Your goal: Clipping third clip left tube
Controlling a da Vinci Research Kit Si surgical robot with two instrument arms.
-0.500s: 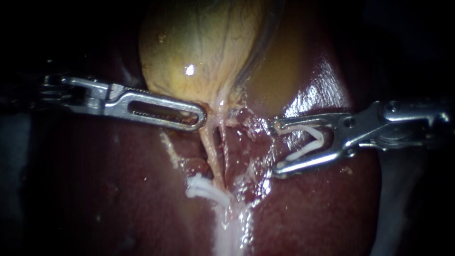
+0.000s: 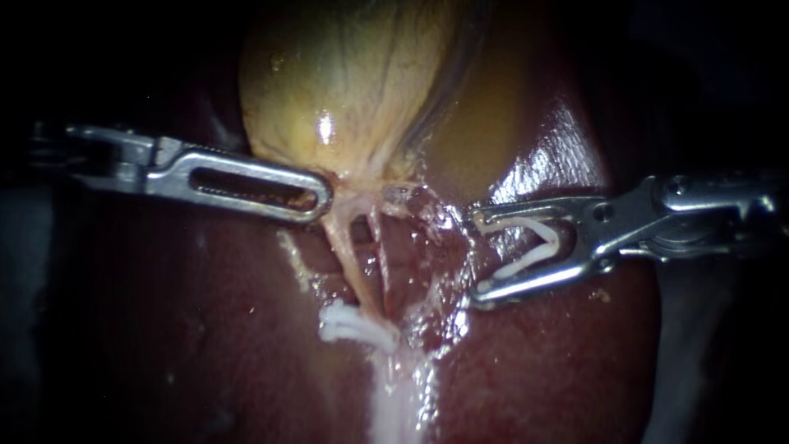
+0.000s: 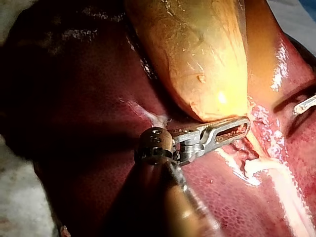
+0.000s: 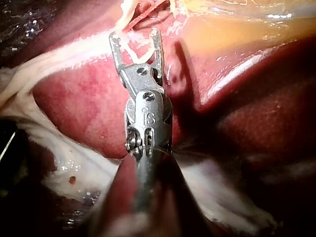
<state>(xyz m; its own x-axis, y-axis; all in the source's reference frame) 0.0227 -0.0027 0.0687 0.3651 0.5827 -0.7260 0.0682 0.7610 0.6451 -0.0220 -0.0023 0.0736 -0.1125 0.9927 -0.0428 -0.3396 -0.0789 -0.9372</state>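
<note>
My left instrument (image 2: 323, 200) holds its slotted jaws shut on the neck of the gallbladder (image 2: 345, 82), drawing it to the left. From the neck the pale left tube (image 2: 349, 259) runs down to white clips (image 2: 353, 325) fixed across its lower end. A thinner reddish right tube (image 2: 383, 259) lies just beside it. My right instrument (image 2: 474, 256) stands to the right of both tubes and apart from them, its jaws spread wide around a white clip (image 2: 538, 242) that they hold. In the right wrist view this clip (image 4: 136, 49) sits between the jaws of the right instrument (image 4: 136, 35).
Dark red liver (image 2: 205, 329) surrounds the tubes, wet and glistening on the right. A pale strand (image 2: 394, 403) runs down from the fixed clips. In the left wrist view, the left instrument (image 3: 244, 126) meets the gallbladder (image 3: 197, 59) at its lower edge.
My left instrument has moved left, pulling the gallbladder's neck and the tubes' upper ends with it, so the tubes slant more. The right instrument has hardly moved.
</note>
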